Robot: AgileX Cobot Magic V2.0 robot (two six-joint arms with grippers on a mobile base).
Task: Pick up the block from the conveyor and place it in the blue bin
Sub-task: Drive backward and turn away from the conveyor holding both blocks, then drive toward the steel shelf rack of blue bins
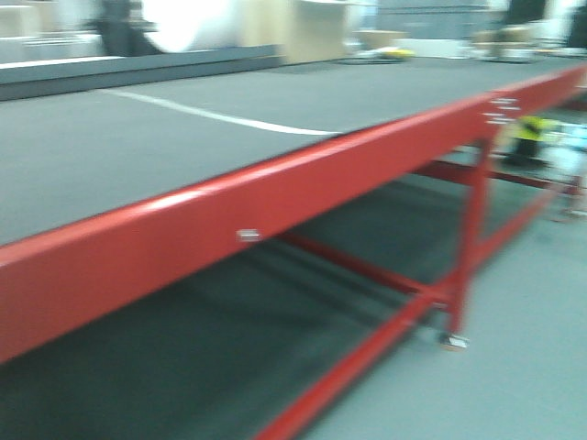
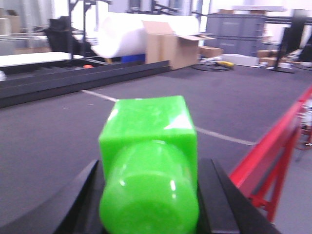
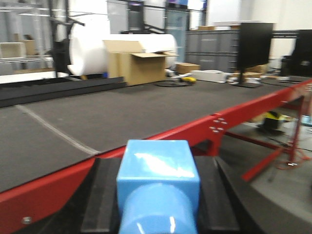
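My left gripper [image 2: 152,168] is shut on a glossy green block [image 2: 148,129], a cube with a rounded stud facing the camera, held between the black fingers [image 2: 80,195] above the dark conveyor belt [image 2: 48,131]. A light blue block [image 3: 158,168] of the same shape sits in my right gripper [image 3: 157,163], shut on it over the conveyor's red side rail [image 3: 44,190]. In the front view the conveyor [image 1: 183,137] shows blurred, with no gripper and no block on it. The blue bin is out of view.
The red rail [image 1: 275,202] and red legs [image 1: 468,247] run along the belt's near side, with grey floor below. A white seam line [image 1: 211,115] crosses the belt. Beyond the far wall [image 2: 83,78] stand a white roll [image 3: 97,51], cardboard boxes [image 3: 139,66] and grey crates [image 2: 236,29].
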